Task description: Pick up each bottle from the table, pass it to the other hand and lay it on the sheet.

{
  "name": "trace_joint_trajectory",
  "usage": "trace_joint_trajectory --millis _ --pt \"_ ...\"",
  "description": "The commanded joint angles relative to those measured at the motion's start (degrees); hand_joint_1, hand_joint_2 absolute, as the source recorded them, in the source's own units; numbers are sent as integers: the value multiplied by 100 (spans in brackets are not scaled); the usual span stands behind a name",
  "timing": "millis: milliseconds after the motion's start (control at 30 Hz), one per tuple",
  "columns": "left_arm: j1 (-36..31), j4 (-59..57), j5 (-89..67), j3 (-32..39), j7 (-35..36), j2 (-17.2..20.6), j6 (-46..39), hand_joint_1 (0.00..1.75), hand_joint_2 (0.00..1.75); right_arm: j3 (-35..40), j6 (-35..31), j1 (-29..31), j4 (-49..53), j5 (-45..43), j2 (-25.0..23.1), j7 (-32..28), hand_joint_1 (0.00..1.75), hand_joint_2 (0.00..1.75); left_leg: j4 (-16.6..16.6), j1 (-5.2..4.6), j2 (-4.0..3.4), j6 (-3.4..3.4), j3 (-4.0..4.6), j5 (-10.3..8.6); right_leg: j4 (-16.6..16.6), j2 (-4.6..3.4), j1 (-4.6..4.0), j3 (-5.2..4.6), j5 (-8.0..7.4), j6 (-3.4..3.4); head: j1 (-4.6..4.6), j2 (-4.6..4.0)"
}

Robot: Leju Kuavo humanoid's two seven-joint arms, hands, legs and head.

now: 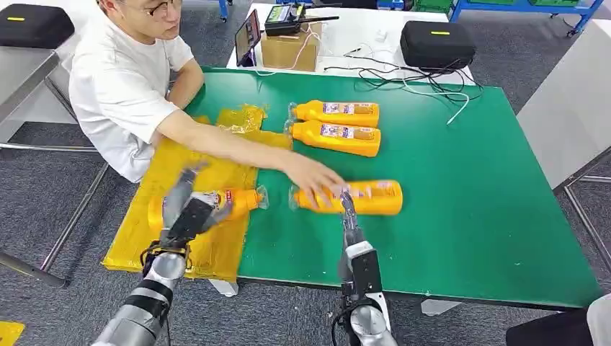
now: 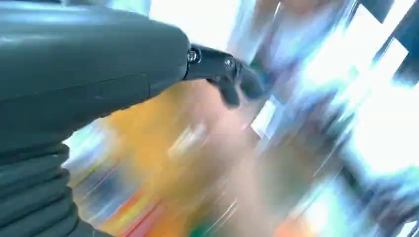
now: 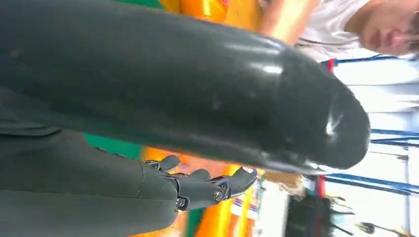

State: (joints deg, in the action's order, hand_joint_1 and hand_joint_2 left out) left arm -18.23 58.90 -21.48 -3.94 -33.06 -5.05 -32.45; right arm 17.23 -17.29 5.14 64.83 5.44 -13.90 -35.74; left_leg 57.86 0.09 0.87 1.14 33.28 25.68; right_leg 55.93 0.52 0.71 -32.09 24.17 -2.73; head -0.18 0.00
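Note:
An orange bottle (image 1: pixel 241 201) lies on its side on the yellow sheet (image 1: pixel 184 256), cap toward the table's middle. My left hand (image 1: pixel 189 210) hovers over its body with fingers spread, and its wrist view is motion-blurred. A second bottle (image 1: pixel 371 197) lies on the green table (image 1: pixel 475 216), with a person's hand (image 1: pixel 315 177) resting on its neck end. My right hand (image 1: pixel 349 216) stands edge-on just in front of that bottle, its fingers (image 3: pixel 212 187) apart and holding nothing. Two more bottles (image 1: pixel 337 112) (image 1: pixel 339 138) lie side by side farther back.
A person in a white shirt (image 1: pixel 119 86) sits at the table's left and reaches an arm across the sheet. A cardboard box (image 1: pixel 288 50), a black case (image 1: pixel 436 43) and loose cables (image 1: pixel 411 79) sit beyond the far edge.

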Motion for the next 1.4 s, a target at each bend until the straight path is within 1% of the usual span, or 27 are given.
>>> trace_joint_trajectory --millis 33,67,100,200,233,267,300,333,367,500,533,567,633,667,733,800,833,867,933,1133,1167,1200,1233,1267,1300,1333,1400 --pt "-258 2027 759 -487 -71 -221 -372 0 175 589 -905 155 -130 790 298 -395 0 0 14 9 2 -5 17 9 8 5 -9 -11 8 9 0 0" --pt "-245 2250 1066 -454 -218 -269 -342 0 175 702 -1330 191 -171 1233 399 -426 0 0 13 8 0 -7 15 11 10 4 -9 -11 10 11 -2 2" --pt "-266 2427 1175 -424 -219 -310 -509 0 175 890 -1711 187 -86 1654 572 -426 0 175 11 9 4 -6 19 7 6 8 -10 -16 6 9 -2 0" --pt "-292 2474 1172 -451 -175 -304 -552 0 175 917 -1729 147 -26 1621 643 -426 0 175 9 6 1 -4 28 5 4 5 -7 -25 3 6 -2 2" --pt "-312 2511 1237 -447 -172 -333 -681 0 175 1055 -1974 82 221 1736 768 -426 0 175 10 8 -4 -6 27 7 3 2 -9 -25 4 9 0 0" --pt "-325 2593 1564 -472 -156 -372 -606 0 175 1295 -2271 105 252 2230 968 -426 0 175 3 4 -9 -4 26 4 -1 -3 -5 -29 1 7 0 0" --pt "-324 2621 1663 -548 -67 -331 -582 0 175 1090 -2271 10 285 2880 946 -426 0 175 4 2 -1 -3 30 3 1 4 -3 -31 2 4 0 0" --pt "-284 2669 1702 -644 60 -280 -583 0 175 267 -2271 -214 532 4671 686 -426 0 175 7 6 -4 -5 29 5 1 3 -7 -28 3 8 0 0" --pt "-250 2693 1700 -653 90 -281 -601 0 175 3 -2271 -261 634 5169 614 -419 0 175 5 4 7 -3 33 2 1 13 -4 -30 4 5 0 0" --pt "-166 2738 1697 -679 82 -276 -601 0 175 -10 -2271 -249 616 5154 637 -426 0 175 0 0 -6 -5 24 5 1 1 -1 -29 6 9 0 0" --pt "-123 2737 1639 -686 99 -255 -642 0 175 -209 -2271 -249 636 5433 551 -426 0 175 -1 1 -6 -5 24 5 -2 0 -2 -27 4 7 -2 0" --pt "44 2799 1431 -712 169 -256 -717 0 175 -594 -2271 -286 774 6396 400 -288 0 175 -1 3 -11 -8 21 7 -3 -4 -4 -26 4 11 -2 0" --pt "328 2847 1216 -716 236 -289 -696 0 175 -412 -2271 -206 577 6469 587 60 0 175 -6 -5 -8 -2 22 4 -4 -6 4 -27 3 4 0 0" --pt "499 2854 977 -715 267 -301 -755 0 175 -302 -2271 -214 605 6754 705 342 0 175 -6 -2 -21 -5 17 8 -6 -17 1 -25 2 9 -2 2" --pt "932 2850 559 -625 338 -427 -755 0 175 -192 -2271 -304 583 7007 888 981 0 175 -12 -2 -35 -4 9 9 -12 -23 1 -18 1 8 -2 0" --pt "1168 2854 535 -725 340 -427 -755 0 175 -375 -2271 -392 690 6984 897 1059 0 175 -15 -1 -41 -5 4 10 -15 -28 0 -15 4 8 -2 2" --pt "1290 2851 521 -800 338 -435 -755 0 175 -474 -2271 -387 687 7097 891 1142 0 175 -13 -4 -30 -4 12 8 -13 -21 3 -21 5 5 0 0" --pt "1335 2846 517 -835 339 -438 -755 0 175 -552 -2271 -375 667 7002 845 1127 0 175 -13 -4 -30 -6 7 12 -15 -20 3 -16 8 8 -2 0" --pt "1335 2846 517 -835 339 -438 -755 0 175 -552 -2271 -375 667 7002 845 1127 0 175 -5 -3 -31 -4 24 11 -7 -23 3 -34 4 4 -2 0" --pt "1335 2846 517 -835 339 -438 -755 0 175 -552 -2271 -375 667 7002 845 1127 0 175 -3 -1 -34 -9 30 13 -4 -27 0 -43 5 10 -2 0" --pt "1325 2839 470 -884 476 -432 -681 0 175 -562 -2271 -251 405 7080 810 1381 0 175 -1 0 -35 -8 34 13 -2 -27 -1 -47 4 9 0 0" --pt "1397 2820 387 -909 552 -441 -680 0 175 -377 -2271 7 -183 7134 917 1885 0 175 -3 0 -35 -9 28 14 -5 -26 -2 -40 5 12 -2 0" --pt "1435 2815 378 -910 542 -449 -692 0 175 -305 -2271 152 -499 6940 935 2074 0 175 -4 2 -37 -8 29 12 -9 -29 -3 -41 1 9 -2 0" --pt "1441 2792 366 -906 543 -454 -714 0 175 -172 -2271 297 -532 6945 1016 2252 0 175 -7 1 -48 -5 26 11 -12 -41 -2 -41 -3 5 -2 0" --pt "1424 2772 367 -905 543 -453 -719 0 175 -229 -2271 320 -556 6717 968 2239 0 175 -11 1 -54 -7 18 12 -16 -46 -3 -34 -4 8 -2 0" --pt "1371 2718 278 -802 501 -508 -755 0 175 -49 -2271 576 -1055 6689 1038 2450 0 175 -7 2 -54 -6 27 12 -11 -46 -4 -40 -4 6 -2 0" --pt "1338 2772 289 -763 522 -492 -755 0 175 -9 -2271 708 -1183 6562 1019 2645 0 175 -5 1 -52 -5 28 10 -10 -42 -2 -41 -5 6 0 0"
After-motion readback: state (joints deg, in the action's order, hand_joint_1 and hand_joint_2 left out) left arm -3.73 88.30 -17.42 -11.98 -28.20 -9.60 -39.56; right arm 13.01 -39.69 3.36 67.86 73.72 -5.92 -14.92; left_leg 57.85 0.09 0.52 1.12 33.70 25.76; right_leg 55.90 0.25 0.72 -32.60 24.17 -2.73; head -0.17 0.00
